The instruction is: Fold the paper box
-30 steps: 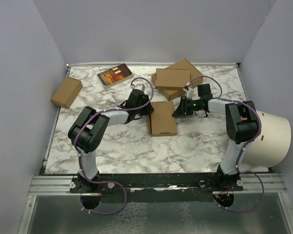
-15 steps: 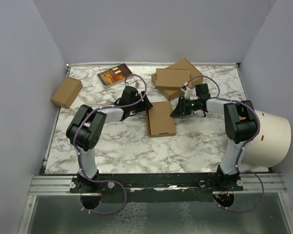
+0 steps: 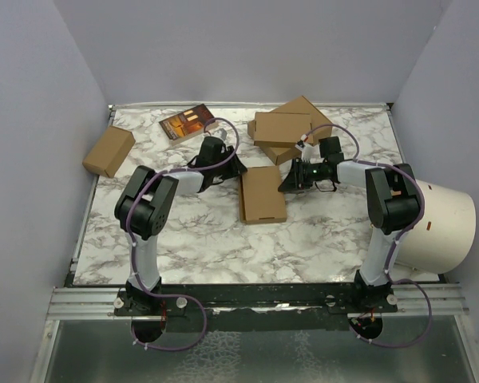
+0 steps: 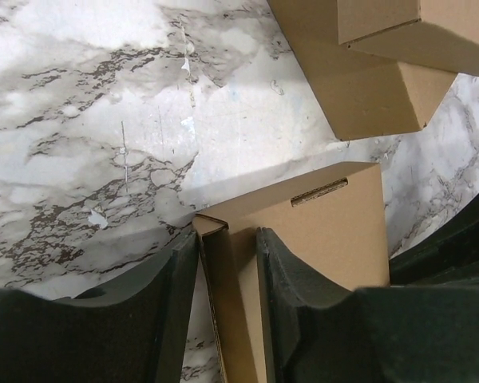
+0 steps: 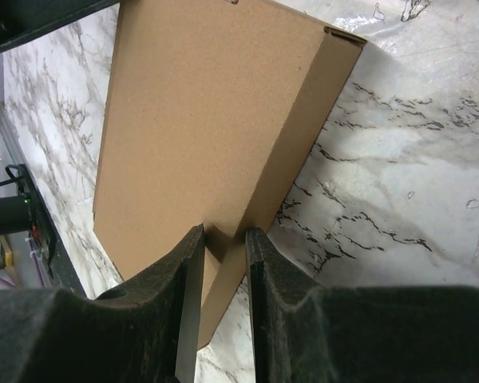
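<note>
The paper box (image 3: pixel 263 195) lies folded shut as a thin flat brown mailer in the middle of the marble table. My left gripper (image 3: pixel 239 171) is at its far left corner. In the left wrist view the fingers (image 4: pixel 291 287) straddle that corner of the box (image 4: pixel 327 231), closed on its side wall. My right gripper (image 3: pixel 287 184) is at the box's right edge. In the right wrist view (image 5: pixel 223 239) its jaws pinch that edge of the box (image 5: pixel 199 120).
A stack of ready-folded brown boxes (image 3: pixel 286 128) sits behind the paper box, also in the left wrist view (image 4: pixel 367 72). A small brown carton (image 3: pixel 108 151) lies far left, a dark printed booklet (image 3: pixel 188 123) at the back, and a white cylinder (image 3: pixel 436 227) to the right.
The box has slid a little to the left and turned slightly. My left arm's wrist has drawn back and left with it, and the right gripper followed the box's edge.
</note>
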Robot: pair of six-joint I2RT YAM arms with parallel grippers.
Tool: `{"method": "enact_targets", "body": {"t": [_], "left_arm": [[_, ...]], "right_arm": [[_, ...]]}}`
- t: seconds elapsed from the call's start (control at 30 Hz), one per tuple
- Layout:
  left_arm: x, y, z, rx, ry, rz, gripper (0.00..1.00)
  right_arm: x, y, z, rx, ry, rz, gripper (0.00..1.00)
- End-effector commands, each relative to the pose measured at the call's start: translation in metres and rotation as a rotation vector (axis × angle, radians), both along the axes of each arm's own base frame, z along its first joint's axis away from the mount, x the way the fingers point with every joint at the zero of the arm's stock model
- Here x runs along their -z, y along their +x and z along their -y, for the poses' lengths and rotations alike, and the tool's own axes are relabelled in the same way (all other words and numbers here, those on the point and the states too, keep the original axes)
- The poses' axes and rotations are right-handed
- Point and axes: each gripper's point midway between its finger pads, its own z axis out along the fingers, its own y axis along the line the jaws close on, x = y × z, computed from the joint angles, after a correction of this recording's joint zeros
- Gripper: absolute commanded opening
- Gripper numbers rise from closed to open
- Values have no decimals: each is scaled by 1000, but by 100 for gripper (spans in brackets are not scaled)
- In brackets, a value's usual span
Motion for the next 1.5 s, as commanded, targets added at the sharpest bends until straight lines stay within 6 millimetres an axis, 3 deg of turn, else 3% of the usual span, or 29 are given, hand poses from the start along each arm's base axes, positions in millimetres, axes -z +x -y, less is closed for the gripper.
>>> {"method": "enact_targets", "body": {"t": [0.0, 0.27, 0.53, 0.6, 0.77, 0.83, 0.97, 1.17, 1.27, 1.47], "left_arm": [[6, 3, 7, 35, -1, -14, 35], [18, -4, 12, 91, 31, -27, 11], [15, -10, 23, 167, 48, -7, 9], [9, -9, 23, 158, 36, -1, 14], [-25, -2, 15, 110, 9, 55, 44], [-42, 0, 8, 92, -2, 90, 52], [-71, -6, -4, 72, -7, 154, 58], [-74, -49, -28, 73, 23, 168, 58], [-57, -83, -36, 87, 11, 118, 58], [-36, -136, -24, 164, -47, 45, 57]], "right_arm": [[19, -3, 0, -22, -34, -14, 25], [20, -3, 0, -25, -36, -14, 24], [18, -2, 0, -25, -37, -11, 24], [19, -2, 1, -24, -39, -11, 24], [18, -1, 1, -19, -43, -8, 26], [18, -1, 1, -18, -44, -9, 26], [19, -1, 1, -19, -42, -11, 26], [18, -1, 1, -21, -40, -9, 26], [18, -2, 1, -23, -39, -12, 26], [19, -2, 1, -26, -36, -15, 26]]}}
